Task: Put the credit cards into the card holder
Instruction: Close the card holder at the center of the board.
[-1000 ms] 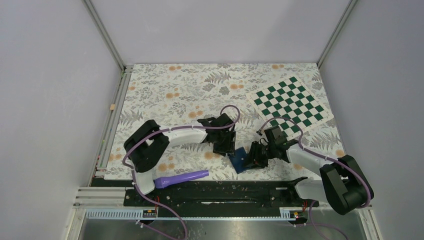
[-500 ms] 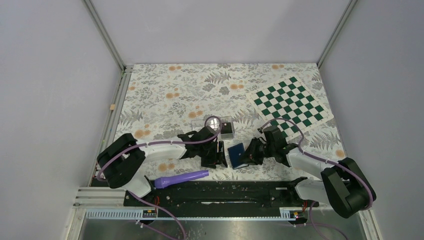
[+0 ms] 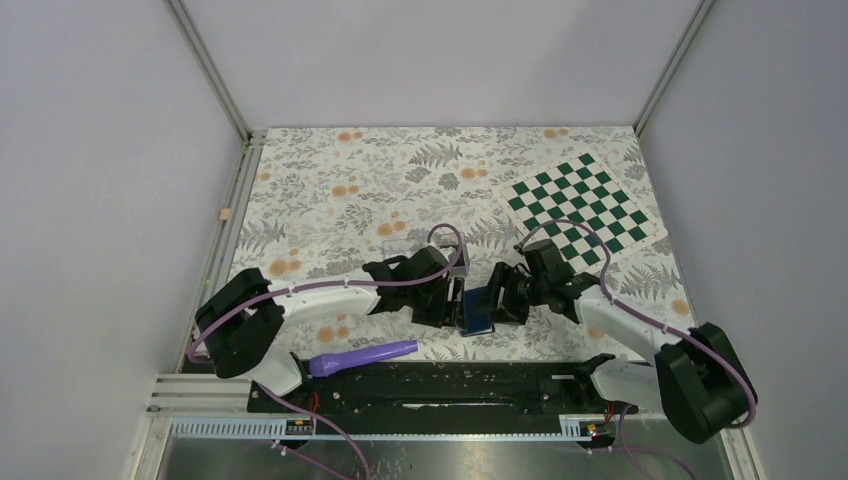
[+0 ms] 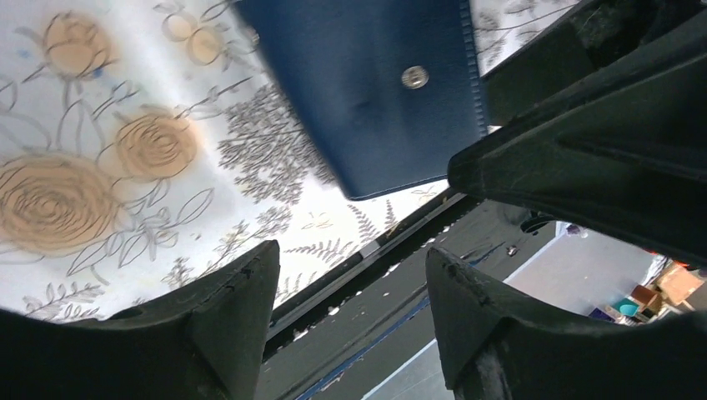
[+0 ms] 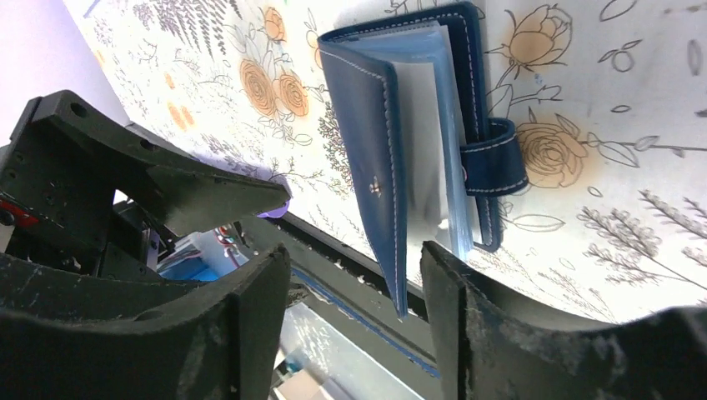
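Status, both arms low at bench [image 3: 350, 190] centre, near side.

Holder [image 3: 478, 310]: flat on the floral cloth, close to the near edge and the black rail [image 3: 450, 385], directly between my two wrists. My left arm is on its left, my right arm on its right, both just beside it.

Left fingers [image 4: 229, 321]: spread apart, nothing between them. In the left wrist view the holder [image 4: 375, 92] sits out past the tips, navy outer face toward the camera, snap stud [image 4: 414, 77] visible. It touches neither left finger. The black bulk at the right of that view is my right arm's end.

Right fingers [image 5: 250, 308]: also spread wide, not clamped on anything. The holder [image 5: 383, 150] is part open here: cover lifted off the light blue inner sleeves, strap tab [image 5: 496, 158] wrapped round the edge on the right of that view. One corner of the cover reaches down into the gap between the right fingers; I see no contact with either one.

Cards: can't pick any out in these views.

Elsewhere: chess mat [image 3: 585, 205] far right, purple tool [image 3: 365, 357] near left along the rail, well apart from the holder.
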`<state>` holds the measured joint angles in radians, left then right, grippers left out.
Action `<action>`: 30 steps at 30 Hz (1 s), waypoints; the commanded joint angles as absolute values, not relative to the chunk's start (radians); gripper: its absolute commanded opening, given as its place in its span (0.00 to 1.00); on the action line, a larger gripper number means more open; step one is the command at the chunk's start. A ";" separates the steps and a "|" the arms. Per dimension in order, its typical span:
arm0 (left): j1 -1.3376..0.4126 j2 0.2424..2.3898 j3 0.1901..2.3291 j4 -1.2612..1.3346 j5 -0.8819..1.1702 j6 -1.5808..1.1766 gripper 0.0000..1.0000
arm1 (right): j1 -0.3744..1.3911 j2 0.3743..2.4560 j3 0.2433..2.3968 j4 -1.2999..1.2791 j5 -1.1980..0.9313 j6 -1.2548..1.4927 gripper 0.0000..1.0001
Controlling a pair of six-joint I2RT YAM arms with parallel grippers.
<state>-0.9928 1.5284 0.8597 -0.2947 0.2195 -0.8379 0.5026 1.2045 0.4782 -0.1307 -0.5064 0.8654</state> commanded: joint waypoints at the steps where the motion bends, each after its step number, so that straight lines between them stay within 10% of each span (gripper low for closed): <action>1: -1.014 1.574 0.945 -0.298 0.171 -0.795 0.65 | 0.459 1.110 0.509 -0.305 -0.422 0.755 0.67; 13: -0.970 1.705 0.971 -0.269 0.131 -0.917 0.61 | 0.259 1.338 0.470 -0.098 -0.640 0.750 0.53; 30: -0.953 1.845 1.020 -0.305 0.142 -0.925 0.30 | 0.250 1.470 0.317 0.345 -0.664 1.011 0.29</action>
